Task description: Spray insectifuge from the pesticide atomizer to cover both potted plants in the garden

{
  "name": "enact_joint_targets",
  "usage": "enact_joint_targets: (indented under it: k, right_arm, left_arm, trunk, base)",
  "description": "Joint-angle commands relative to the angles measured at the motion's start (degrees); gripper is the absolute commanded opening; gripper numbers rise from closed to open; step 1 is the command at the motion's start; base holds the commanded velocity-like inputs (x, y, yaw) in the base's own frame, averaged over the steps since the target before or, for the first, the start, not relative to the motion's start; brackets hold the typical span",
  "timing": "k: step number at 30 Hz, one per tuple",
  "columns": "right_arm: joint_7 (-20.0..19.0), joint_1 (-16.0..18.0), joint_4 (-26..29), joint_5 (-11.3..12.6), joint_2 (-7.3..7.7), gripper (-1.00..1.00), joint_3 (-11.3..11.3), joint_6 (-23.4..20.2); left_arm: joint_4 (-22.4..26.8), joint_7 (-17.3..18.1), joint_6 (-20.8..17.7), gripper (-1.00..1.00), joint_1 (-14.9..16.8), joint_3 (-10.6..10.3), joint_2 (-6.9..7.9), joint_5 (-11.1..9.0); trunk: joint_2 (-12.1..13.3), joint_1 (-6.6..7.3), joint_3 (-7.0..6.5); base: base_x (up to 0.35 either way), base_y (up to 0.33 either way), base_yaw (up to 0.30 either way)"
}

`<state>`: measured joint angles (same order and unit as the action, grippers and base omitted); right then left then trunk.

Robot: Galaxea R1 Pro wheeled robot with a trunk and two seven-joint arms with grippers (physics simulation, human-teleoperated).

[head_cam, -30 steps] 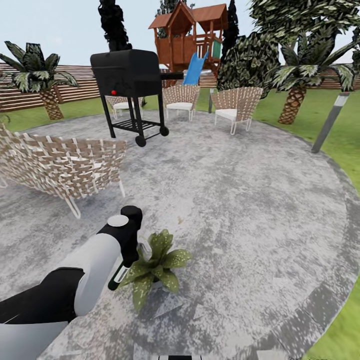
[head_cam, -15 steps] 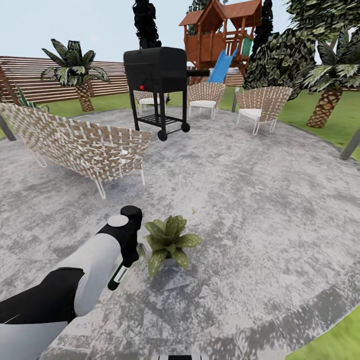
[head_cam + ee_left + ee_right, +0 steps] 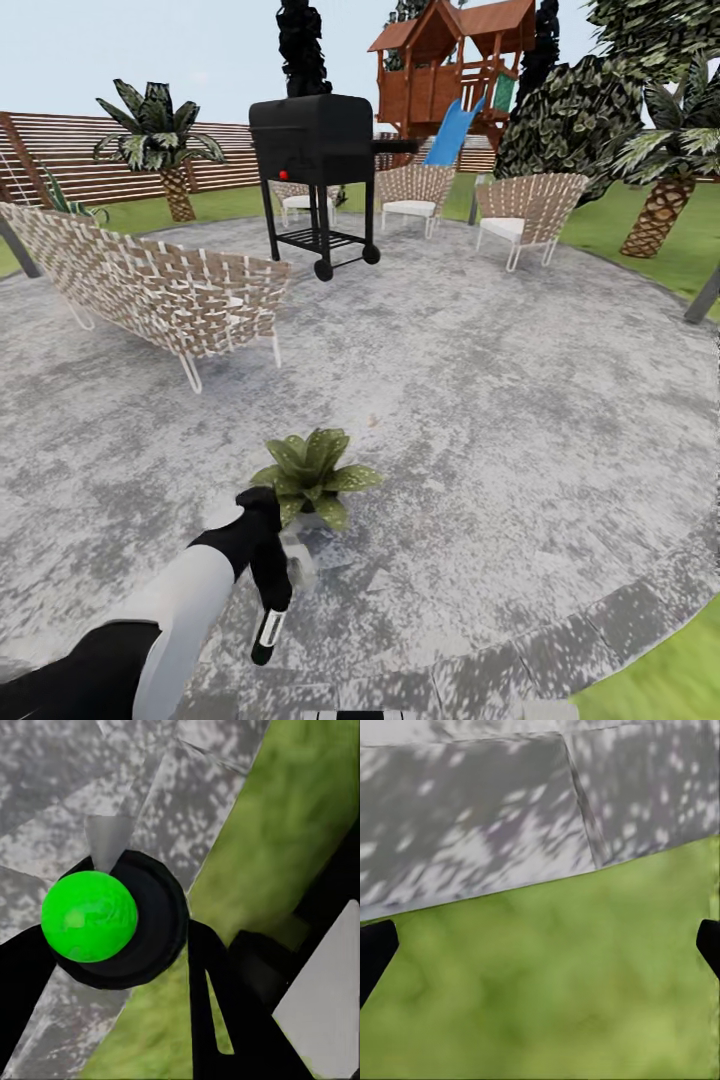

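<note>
- At about 7 o'clock in the head view, low over the paved patio (image 3: 480,400), the pesticide atomizer (image 3: 266,630) hangs from the left end effector (image 3: 268,572), its dark body with a pale label pointing downward.
- The left end effector is closed on the atomizer's upper part; in the left wrist view the bottle shows end-on as a dark round rim around a bright green disc (image 3: 89,916), between the black fingers (image 3: 217,1020).
- By its looks it is a small rigid bottle, probably light, with smooth, likely slippery sides; a hold around the body below the nozzle seems best, and the present hold looks firm.
- Just beyond it, toward 12 o'clock, one potted plant (image 3: 312,472) stands on the patio, a rosette of soft green leaves, near the end effector but apart from it.
- The right end effector (image 3: 540,945) stands open, its two dark fingertips wide apart over lawn (image 3: 547,1005) at the patio's edge.
- Farther out: a woven bench (image 3: 150,290) at 10 o'clock, a black grill (image 3: 315,150) at 12, woven chairs (image 3: 525,210) at 1.
</note>
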<state>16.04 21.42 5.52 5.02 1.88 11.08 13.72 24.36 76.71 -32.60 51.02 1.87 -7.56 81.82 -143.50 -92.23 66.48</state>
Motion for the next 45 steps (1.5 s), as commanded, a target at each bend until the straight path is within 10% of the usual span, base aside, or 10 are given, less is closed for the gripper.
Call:
enact_joint_targets:
  k: [1, 8, 14, 16, 21, 29, 30, 42, 45]
  right_arm:
    - [0.0, 0.0, 0.0, 0.5, 0.62, 1.0, 0.5, 0.2]
    - [-0.9, 0.0, 0.2, -0.5, 2.9, 1.0, 0.8, 0.2]
    - [-16.0, 0.0, 8.3, -1.5, 8.67, 1.0, 0.8, 0.1]
    - [-17.8, 0.0, 10.9, -1.9, 9.42, 1.0, 0.8, 0.0]
    - [-18.9, 0.1, 16.6, -14.1, 9.8, 1.0, 0.7, 0.0]
    - [-33.6, 0.2, 25.2, -19.1, 9.75, 1.0, 0.6, -0.3]
    - [-36.6, 0.2, 26.4, -20.3, 9.69, -1.0, 0.6, -0.3]
    - [-56.4, 0.3, 38.2, -22.5, 8.13, -1.0, 0.8, -0.4]
    - [-58.8, 0.3, 39.9, -22.5, 6.71, -1.0, 0.8, -0.4]
  left_arm:
    - [0.0, -3.8, 2.2, -1.0, -1.5, 0.3, -0.02, -2.9]
    - [-0.6, -21.3, 22.1, -1.0, -10.1, 0.3, 1.54, -23.8]
    - [-1.0, -25.3, 34.9, -1.0, -12.7, 0.4, 3.54, -28.5]
    - [-1.1, -25.5, 37.2, -1.0, -12.7, 0.4, 3.88, -29.3]
    - [-1.1, -25.6, 38.5, -1.0, -12.8, 0.4, 4.6, -29.6]
    - [-1.0, -25.4, 38.7, -1.0, -12.7, -0.3, 4.66, -28.7]
    - [-1.0, -25.4, 38.7, -1.0, -12.7, -0.4, 4.66, -28.6]
    - [-0.8, -25.4, 40.9, -1.0, -12.7, -0.8, 3.85, -24.5]
    - [-0.5, -25.4, 40.9, -1.0, -12.7, -3.9, 3.65, -24.6]
  trunk:
    - [0.0, 0.02, 0.04]
    - [0.0, 0.02, 0.04]
    - [0.0, 0.02, 0.04]
    - [0.0, 0.02, 0.04]
    - [0.0, 0.02, 0.04]
    - [0.0, 0.02, 0.04]
    - [0.0, 0.02, 0.04]
    - [0.0, 0.02, 0.04]
    - [0.0, 0.02, 0.04]
  base:
    - [0.0, -0.306, 0.0]
    - [0.0, -0.138, 0.0]
    - [0.0, -0.003, 0.0]
    - [0.0, 0.0, 0.0]
    - [0.0, 0.0, 0.0]
    - [0.0, 0.0, 0.0]
    - [0.0, 0.0, 0.0]
    - [0.0, 0.0, 0.0]
    - [0.0, 0.0, 0.0]
